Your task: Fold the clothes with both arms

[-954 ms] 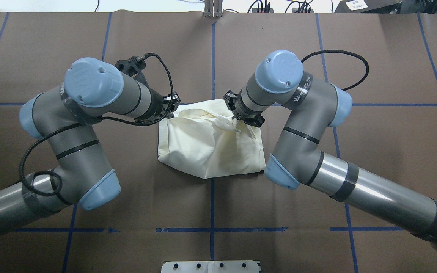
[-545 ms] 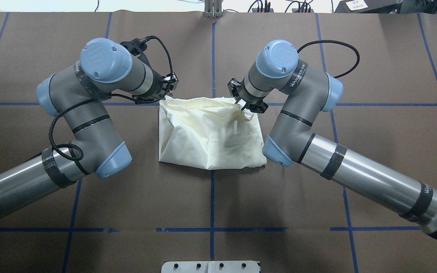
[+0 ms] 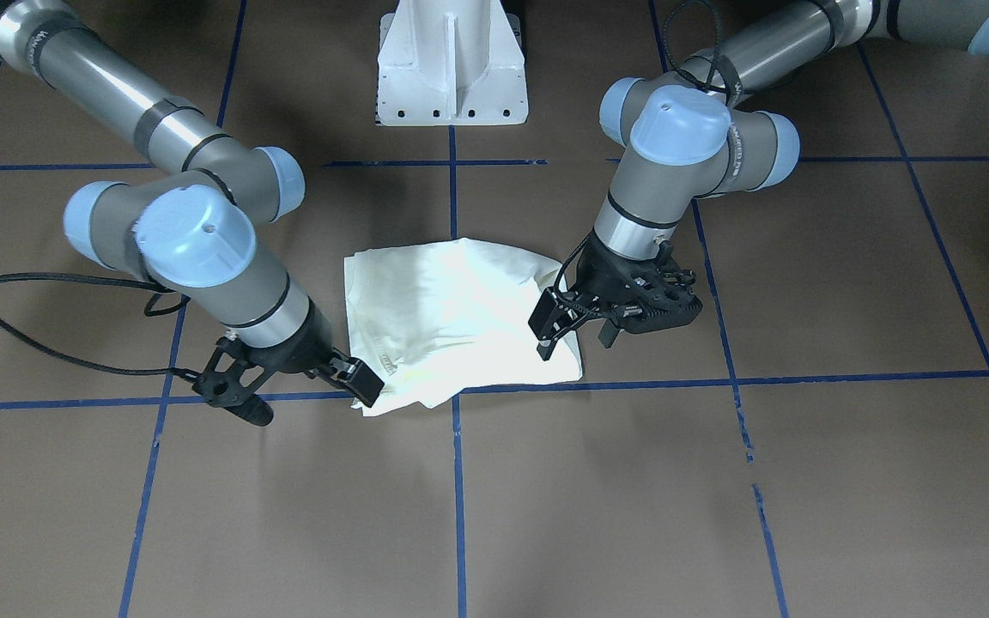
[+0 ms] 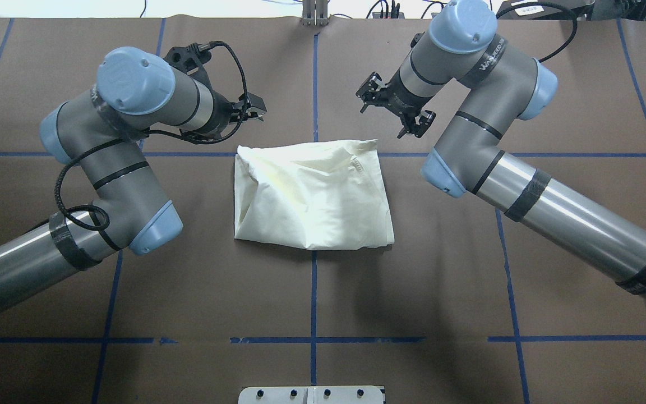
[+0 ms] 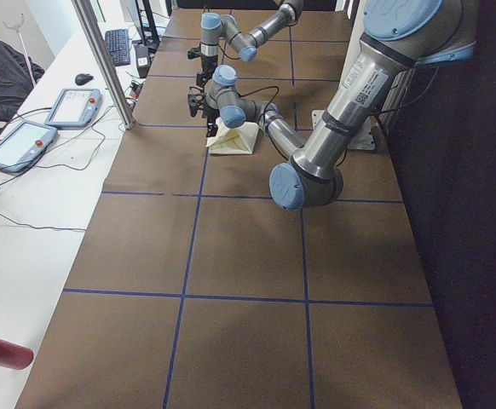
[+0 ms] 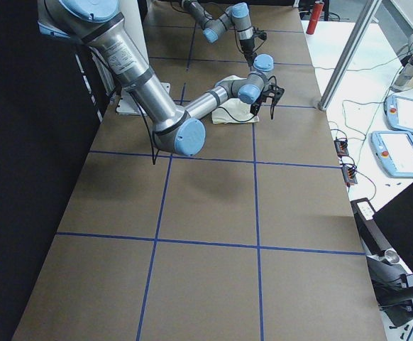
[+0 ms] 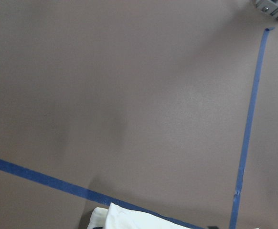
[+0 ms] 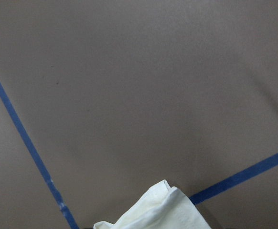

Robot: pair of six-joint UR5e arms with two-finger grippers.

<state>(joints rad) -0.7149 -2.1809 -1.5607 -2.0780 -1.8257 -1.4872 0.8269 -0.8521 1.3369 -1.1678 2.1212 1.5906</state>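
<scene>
The cream-white shirt (image 4: 312,193) lies folded into a rough rectangle at the middle of the table, plain side up, no print showing. It also shows in the front view (image 3: 447,322). My left gripper (image 4: 251,112) is open and empty, raised just beyond the shirt's far left corner; in the front view (image 3: 576,336) its jaws stand apart. My right gripper (image 4: 390,111) is open wide and empty, raised beyond the far right corner, also in the front view (image 3: 304,393). Each wrist view shows only a corner of the shirt (image 7: 129,219) (image 8: 163,210).
The brown table cover carries a grid of blue tape lines (image 4: 313,339). The white pedestal base (image 3: 450,64) stands at the robot's side. Teach pendants (image 5: 14,141) and a red canister (image 6: 314,18) lie off the table's far edge.
Both grippers have let go of the shirt's far edge, opened, and moved away towards the far side. The lifted layer has settled flat onto the shirt.
</scene>
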